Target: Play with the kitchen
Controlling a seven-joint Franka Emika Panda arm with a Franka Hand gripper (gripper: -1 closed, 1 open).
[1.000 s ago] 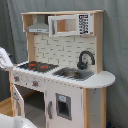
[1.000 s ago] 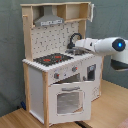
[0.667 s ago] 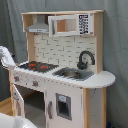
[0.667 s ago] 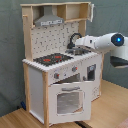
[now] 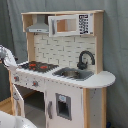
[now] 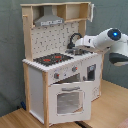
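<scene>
One rigid toy, the kitchen [image 6: 57, 75], stands on the floor against a grey curtain [image 6: 10, 50]; reading the second exterior view left to right come its hob [image 6: 51, 59], ajar oven door [image 6: 69, 100], tap [image 6: 73, 39] and the arm's gripper [image 6: 79, 46] over the sink. It looks stiff, heavy and immovable, so I'd grasp small parts: the oven handle [image 6: 70, 89], knobs or tap. Whether the gripper is spread I cannot tell; no writing is legible.

First exterior view: near, facing the kitchen [image 5: 65, 70] from its sink-end corner. Second exterior view: farther back, off the hob-end corner. Both share hob, sink, tap.
</scene>
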